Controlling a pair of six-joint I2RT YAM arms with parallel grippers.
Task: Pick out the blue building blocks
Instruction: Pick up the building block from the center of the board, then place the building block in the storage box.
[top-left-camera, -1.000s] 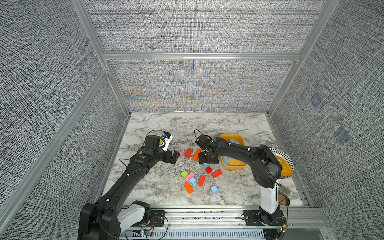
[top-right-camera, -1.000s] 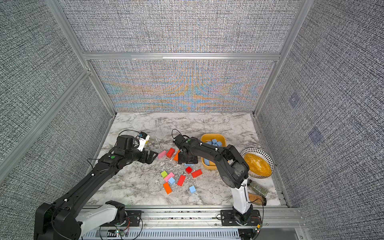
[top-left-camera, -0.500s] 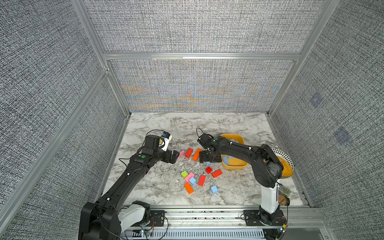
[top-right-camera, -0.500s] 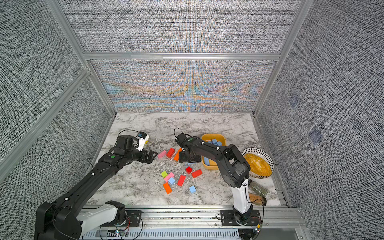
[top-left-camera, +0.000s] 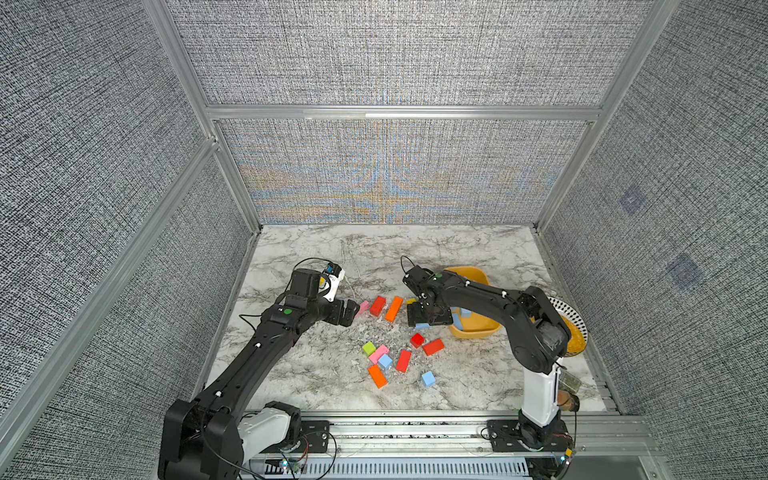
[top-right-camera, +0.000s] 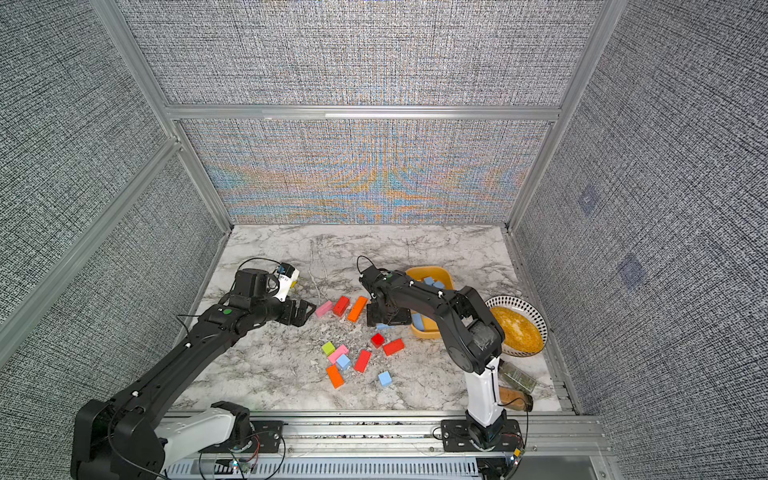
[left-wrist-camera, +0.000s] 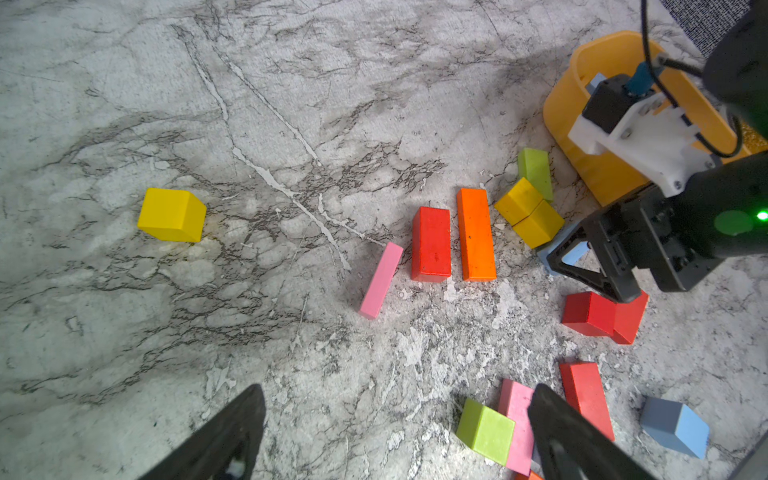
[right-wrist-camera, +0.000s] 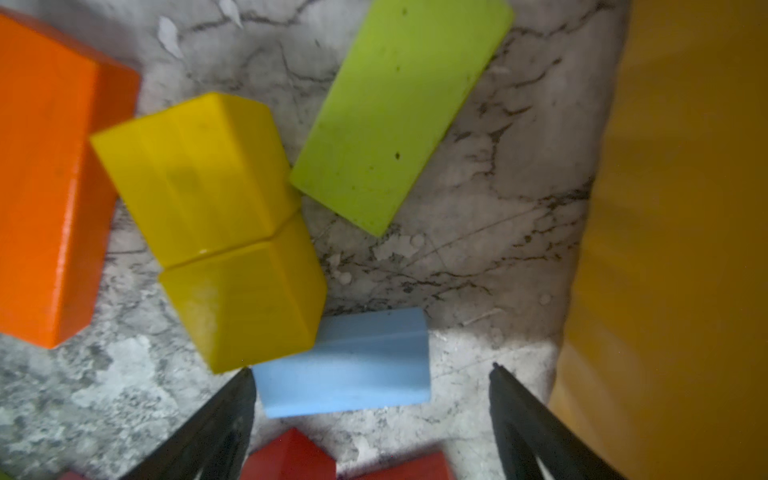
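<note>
Nearest to me, a lone blue cube (top-left-camera: 428, 379) sits on the marble tabletop (top-left-camera: 316, 374). A little farther and to the left, a second blue cube (top-left-camera: 385, 361) rests against a pink brick (top-left-camera: 378, 353). An orange brick (top-left-camera: 377, 376) lies just on their near side and a red brick (top-left-camera: 403, 360) on their right.

Farther on, my right fingers (top-left-camera: 429, 318) point down at the tabletop, spread around a blue brick (right-wrist-camera: 345, 365) that lies flat. One finger is right at its end and the other stands clear of it, so I grip nothing. This brick lies just beside the nearer of two yellow cubes (right-wrist-camera: 216, 220), and the yellow tub (top-left-camera: 469, 331) is close on its right. More blue blocks (top-right-camera: 429, 281) lie inside that tub, toward its far end.

Over at the left, my left fingers (top-left-camera: 351, 311) are wide open and empty above bare tabletop. They are just beside a thin pink block (top-left-camera: 363, 308).
</note>
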